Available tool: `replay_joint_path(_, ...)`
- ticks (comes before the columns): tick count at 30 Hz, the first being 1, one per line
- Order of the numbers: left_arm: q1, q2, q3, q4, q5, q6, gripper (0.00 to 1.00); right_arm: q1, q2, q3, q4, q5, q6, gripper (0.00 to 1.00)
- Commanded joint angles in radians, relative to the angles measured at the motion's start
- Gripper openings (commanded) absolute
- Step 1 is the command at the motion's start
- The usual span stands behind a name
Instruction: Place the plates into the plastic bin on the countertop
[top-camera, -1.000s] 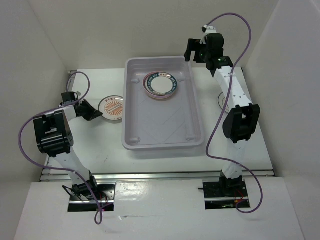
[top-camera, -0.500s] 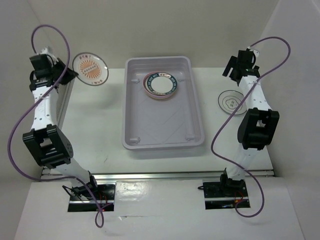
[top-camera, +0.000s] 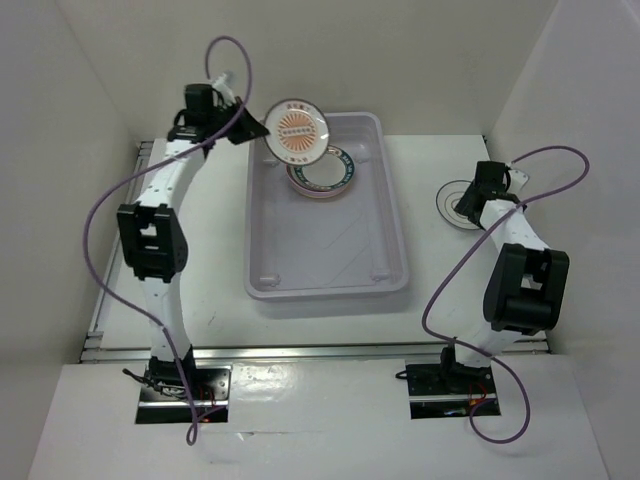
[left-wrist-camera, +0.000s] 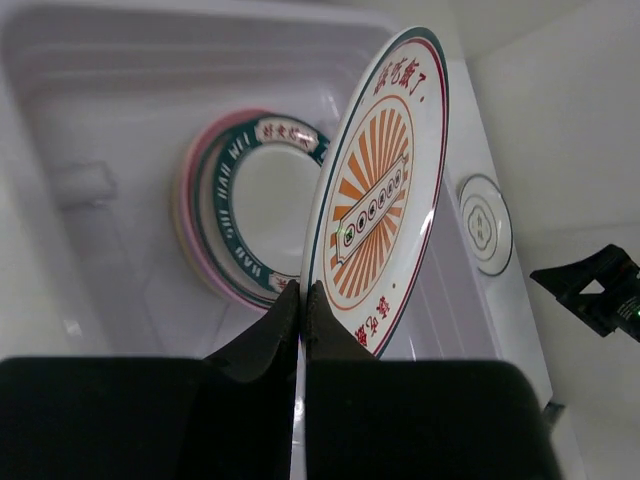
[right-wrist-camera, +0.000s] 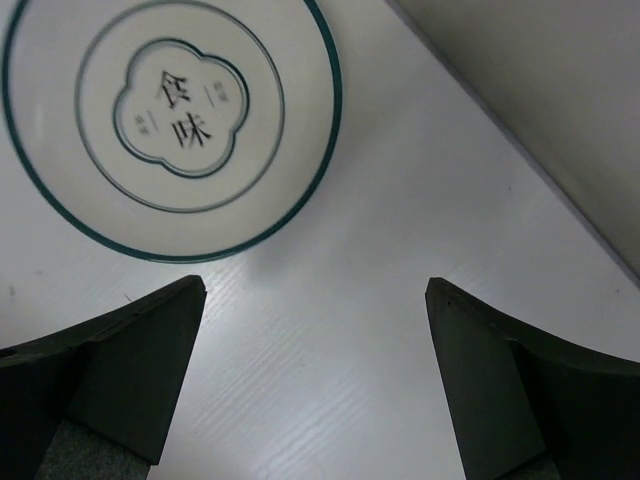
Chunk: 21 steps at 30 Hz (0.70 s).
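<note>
The plastic bin (top-camera: 330, 255) stands mid-table; a stack of plates topped by a dark-green-rimmed one (top-camera: 322, 174) lies in its far part, also in the left wrist view (left-wrist-camera: 245, 205). My left gripper (top-camera: 250, 133) is shut on the edge of the orange sunburst plate (top-camera: 296, 132), holding it tilted on edge over the bin's far left corner; the wrist view shows the plate (left-wrist-camera: 378, 205) pinched between the jaws (left-wrist-camera: 301, 292). A white plate with a line drawing (top-camera: 455, 199) lies on the countertop at the right (right-wrist-camera: 170, 125). My right gripper (right-wrist-camera: 315, 290) is open and empty just beside it.
White walls enclose the countertop (top-camera: 200, 270) on the left, back and right. The right wall's foot runs close past the line-drawing plate (right-wrist-camera: 520, 150). The near half of the bin holds nothing.
My left arm has carried the sunburst plate from the far left to above the bin's far left corner. My right gripper has come down beside the line-drawing plate.
</note>
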Motion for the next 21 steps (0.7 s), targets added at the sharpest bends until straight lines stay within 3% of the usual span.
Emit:
replay_joint_path(1, -0.065, 0.108, 0.109, 0.070, 0.057, -0.055, 0.00, -0.004, -0.056, -0.055, 0.127, 0.061, 0.051, 0.99)
replay_joint_path(7, -0.143, 0.275, 0.213, 0.116, 0.035, -0.092, 0.00, -0.004, -0.047, -0.100, 0.156, 0.112, 0.082, 0.99)
replay_joint_path(21, -0.168, 0.388, 0.239, 0.077, -0.081, -0.112, 0.00, -0.004, -0.018, -0.113, 0.179, 0.158, 0.094, 0.99)
